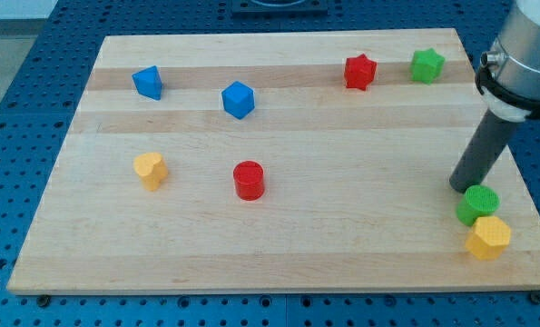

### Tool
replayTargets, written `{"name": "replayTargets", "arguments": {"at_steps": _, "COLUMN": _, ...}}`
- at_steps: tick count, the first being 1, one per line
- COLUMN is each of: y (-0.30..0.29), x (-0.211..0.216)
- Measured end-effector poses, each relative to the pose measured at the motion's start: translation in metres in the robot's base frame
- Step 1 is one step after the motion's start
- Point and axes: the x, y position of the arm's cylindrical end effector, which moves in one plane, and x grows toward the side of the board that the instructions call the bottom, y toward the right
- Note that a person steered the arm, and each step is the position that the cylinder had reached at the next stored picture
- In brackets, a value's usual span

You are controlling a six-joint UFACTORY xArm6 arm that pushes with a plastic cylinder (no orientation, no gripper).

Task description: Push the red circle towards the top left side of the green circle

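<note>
The red circle [249, 180] lies on the wooden board [342, 236], left of the middle. The green circle [477, 204] is near the board's right edge, low in the view, touching a yellow hexagon [488, 238] just below it. My tip [461, 187] rests on the board just above and left of the green circle, very close to it, and far to the right of the red circle.
A red star [360, 72] and a green star [427, 65] sit at the view's top right. Two blue blocks [148, 82] [238, 99] lie at the top left. A yellow heart [149, 169] lies left of the red circle.
</note>
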Motion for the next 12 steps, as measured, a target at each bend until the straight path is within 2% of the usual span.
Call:
{"name": "replayTargets", "arguments": {"at_steps": 4, "y": 0.003, "x": 0.005}}
{"name": "replayTargets", "arguments": {"at_steps": 5, "y": 0.001, "x": -0.010}}
{"name": "replayTargets", "arguments": {"at_steps": 6, "y": -0.037, "x": -0.020}}
{"name": "replayTargets", "arguments": {"at_steps": 8, "y": -0.129, "x": 0.040}}
{"name": "replayTargets", "arguments": {"at_steps": 9, "y": -0.202, "x": 0.051}}
{"name": "replayTargets", "arguments": {"at_steps": 10, "y": -0.259, "x": 0.031}}
{"name": "replayTargets", "arguments": {"at_steps": 11, "y": -0.276, "x": -0.009}}
{"name": "replayTargets", "arguments": {"at_steps": 12, "y": -0.241, "x": -0.017}}
